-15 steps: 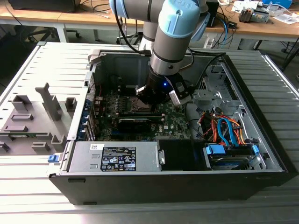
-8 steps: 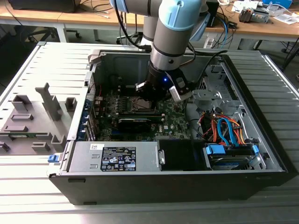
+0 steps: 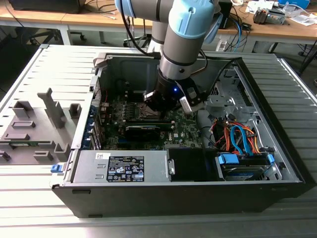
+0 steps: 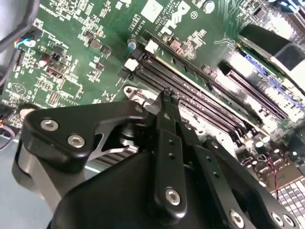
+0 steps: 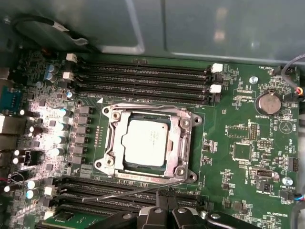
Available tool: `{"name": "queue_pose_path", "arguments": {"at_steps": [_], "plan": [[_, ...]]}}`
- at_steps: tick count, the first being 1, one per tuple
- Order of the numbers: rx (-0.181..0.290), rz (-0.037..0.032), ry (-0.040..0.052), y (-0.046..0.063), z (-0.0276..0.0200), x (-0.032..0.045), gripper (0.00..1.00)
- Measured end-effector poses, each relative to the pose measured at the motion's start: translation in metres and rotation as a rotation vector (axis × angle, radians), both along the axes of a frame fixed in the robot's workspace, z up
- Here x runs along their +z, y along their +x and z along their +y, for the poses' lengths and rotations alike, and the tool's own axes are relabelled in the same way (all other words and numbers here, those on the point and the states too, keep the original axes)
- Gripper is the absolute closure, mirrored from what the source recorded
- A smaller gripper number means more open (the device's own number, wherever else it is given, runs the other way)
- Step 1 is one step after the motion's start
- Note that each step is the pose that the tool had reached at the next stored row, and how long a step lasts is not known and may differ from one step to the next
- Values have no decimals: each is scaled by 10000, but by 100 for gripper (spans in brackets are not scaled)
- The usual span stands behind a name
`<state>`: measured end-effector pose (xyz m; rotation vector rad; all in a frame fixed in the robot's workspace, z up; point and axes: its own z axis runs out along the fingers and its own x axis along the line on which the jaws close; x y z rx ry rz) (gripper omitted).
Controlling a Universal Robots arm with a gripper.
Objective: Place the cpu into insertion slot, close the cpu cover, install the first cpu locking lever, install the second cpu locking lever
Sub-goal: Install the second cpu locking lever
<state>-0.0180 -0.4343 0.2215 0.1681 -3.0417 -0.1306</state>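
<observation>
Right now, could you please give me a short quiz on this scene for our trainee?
1. True or false: the cpu lies in the insertion slot.
2. Choose one. The cpu cover is: A) down flat around the chip; B) standing upright, hinged open; C) lying off the board.
3. Short answer: in the second wrist view, are the fingertips of the claw together or apart?

Key: 1 true; 2 A; 3 together.
</observation>
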Motion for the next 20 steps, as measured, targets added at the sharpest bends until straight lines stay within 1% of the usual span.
{"name": "queue_pose_path", "arguments": {"at_steps": [3,6,9,15,16,17,19,20], "plan": [[0,27,-1,0,0,-58,89],[1,29,-3,-34,-1,-60,89],[-1,19,16,-150,0,-61,89],[1,-6,53,-337,0,-62,89],[1,-15,62,-399,-1,-62,89],[-1,-22,66,-436,-1,-62,89],[1,-36,107,-529,-2,-63,89],[0,-39,127,-554,-2,-64,89]]}}
